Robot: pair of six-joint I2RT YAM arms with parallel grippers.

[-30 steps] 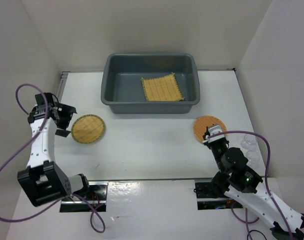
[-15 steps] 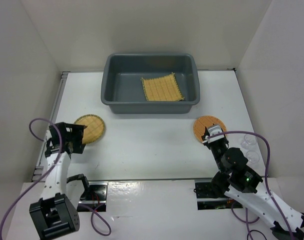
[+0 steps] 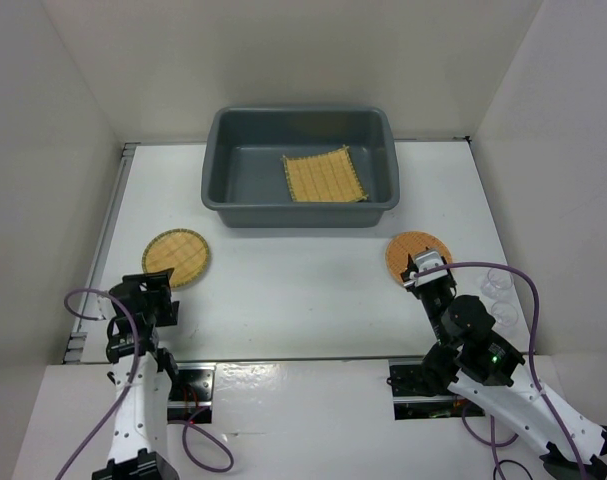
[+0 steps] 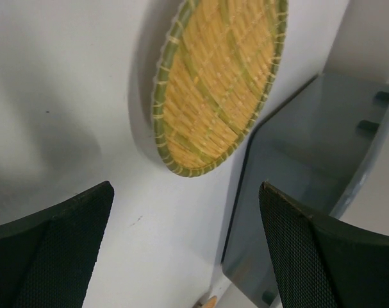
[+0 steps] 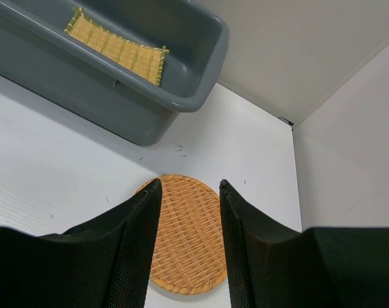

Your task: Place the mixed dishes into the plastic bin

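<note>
The grey plastic bin stands at the back centre with the square yellow mat lying inside it. The yellow woven disc lies on the table at the left. My left gripper is open and empty, just near of that disc and apart from it; its wrist view shows the disc ahead of the jaws. The orange woven disc lies at the right. My right gripper is open, its fingers over the disc's near edge. Clear cups stand by the right wall.
White walls close in the table on the left, back and right. The bin's grey wall shows beyond the yellow disc in the left wrist view, and the bin with the mat shows in the right wrist view.
My left arm has pulled back from beside the yellow disc toward the near left edge, its gripper still open. The right arm and all the dishes have not moved.
</note>
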